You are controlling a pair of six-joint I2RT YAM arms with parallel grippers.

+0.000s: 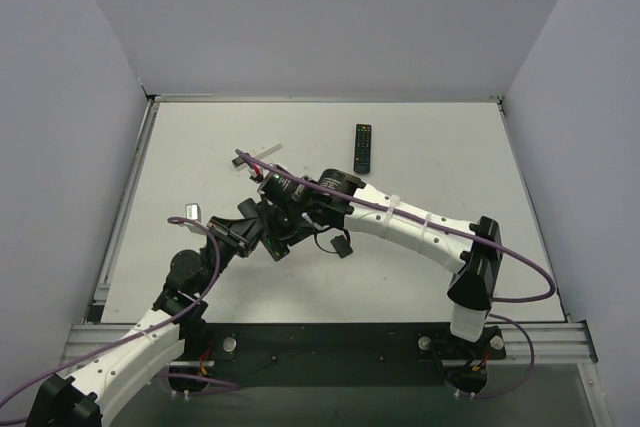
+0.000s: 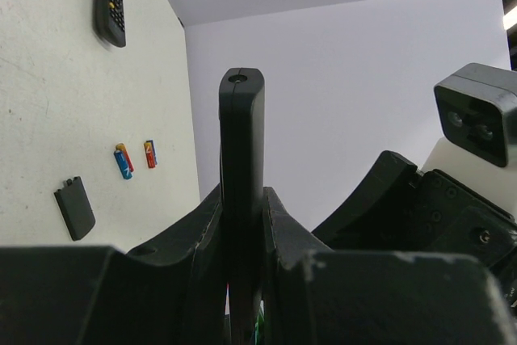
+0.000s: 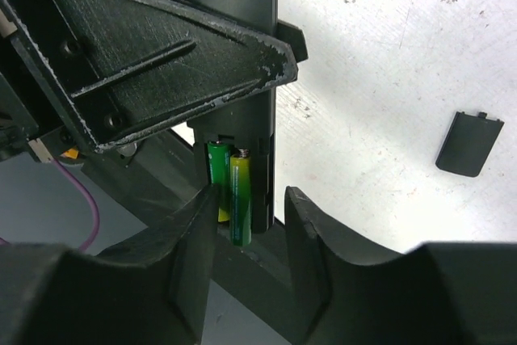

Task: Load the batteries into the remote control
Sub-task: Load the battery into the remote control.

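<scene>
The remote control is a plain black bar standing on end, and my left gripper is shut on its lower part. In the right wrist view its back compartment is uncovered. Two green batteries lie side by side in it: one sits deeper, the other sticks out past the compartment's end. My right gripper is open just below them, a finger on each side and neither pad pressing a cell. More batteries lie on the table. The black back cover lies apart.
A long black remote with coloured buttons lies at the back of the table, and a thin white stick to its left. Both arms meet at the table's middle left. The right wrist camera is close to the held remote.
</scene>
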